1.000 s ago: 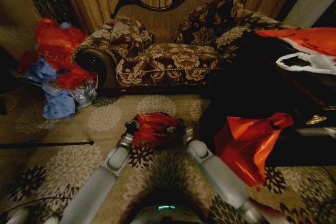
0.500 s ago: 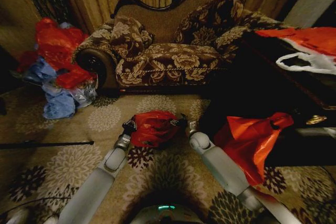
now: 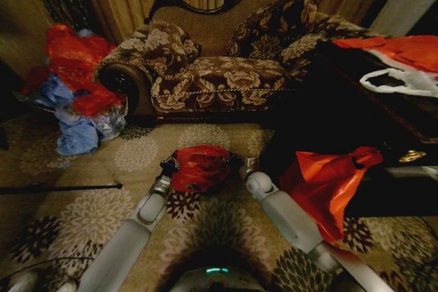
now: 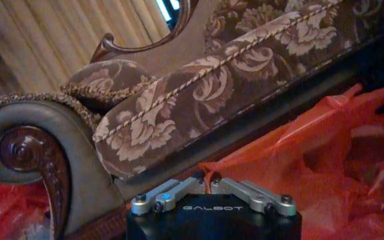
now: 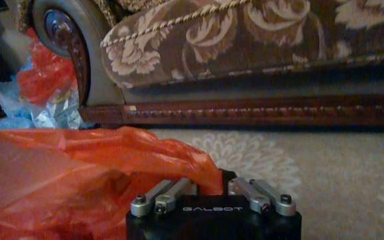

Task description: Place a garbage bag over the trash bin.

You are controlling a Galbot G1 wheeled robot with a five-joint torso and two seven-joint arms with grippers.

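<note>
you have the bag [image 3: 200, 167] stretched between both grippers at lower centre of the head view, on the floral carpet [image 3: 130, 155] in front of the sofa [image 3: 219, 76]. the left gripper [image 3: 169, 166] sits at the bag's left edge, the right gripper [image 3: 243, 165] at its right edge. in the left wrist view your left gripper [image 4: 209, 181] has its fingers drawn narrow on a pinch of red film, the rest of the bag [image 4: 325, 160] billowing beside it with the sofa [image 4: 199, 85] behind. in the right wrist view the right gripper [image 5: 209, 184] is still closing on the edge of the bag [image 5: 78, 170], which bulges at the lower left of that frame, the sofa's base [image 5: 259, 112] across the top. the bin is hidden under the red film; you cannot tell how far the bag covers it. the bigger orange bag [image 3: 328, 182] hangs at lower right of the head view, the heap of bags [image 3: 72, 80] lies at far left.
</note>
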